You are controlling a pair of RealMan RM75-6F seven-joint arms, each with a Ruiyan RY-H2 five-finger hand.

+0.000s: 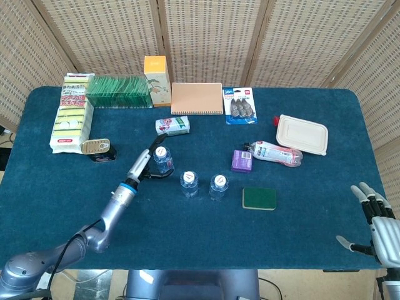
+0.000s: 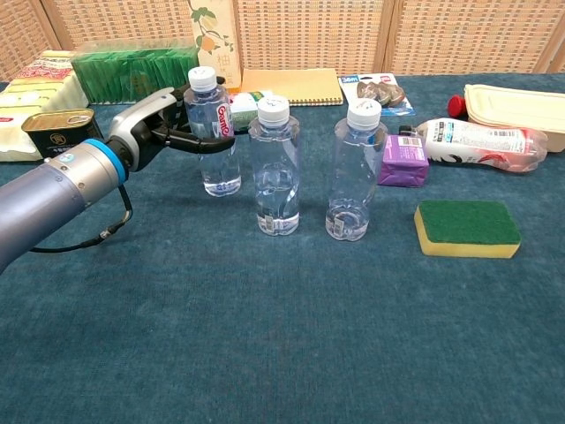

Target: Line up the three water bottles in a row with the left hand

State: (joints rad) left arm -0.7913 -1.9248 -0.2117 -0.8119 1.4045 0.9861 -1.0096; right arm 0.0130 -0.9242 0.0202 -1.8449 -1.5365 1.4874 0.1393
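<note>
While left hand (image 2: 163, 128) is wrapped round labelled bottle (image 2: 212, 132), fingers closing on its upright body, bottle is seen standing behind and left of other two bottles (image 2: 275, 168) (image 2: 355, 172) on desk (image 2: 265, 336); pull toward robot judged needed. Right hand (image 1: 380, 228) held open, far off.

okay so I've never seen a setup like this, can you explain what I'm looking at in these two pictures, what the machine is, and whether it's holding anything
This is a robot with two arms, each ending in a many-fingered hand, working at a blue table. One picture looks down from a camera on its head; the other looks forward from its chest, low over the table.

The left hand has its fingers around the labelled water bottle, the one standing farther back than the other two bottles. The bottle stands on the table, not lifted. The right hand waits at the table's near right corner, fingers spread, holding nothing.

Around them lie a green sponge, a notebook, a tin can and a lidded container.
</note>
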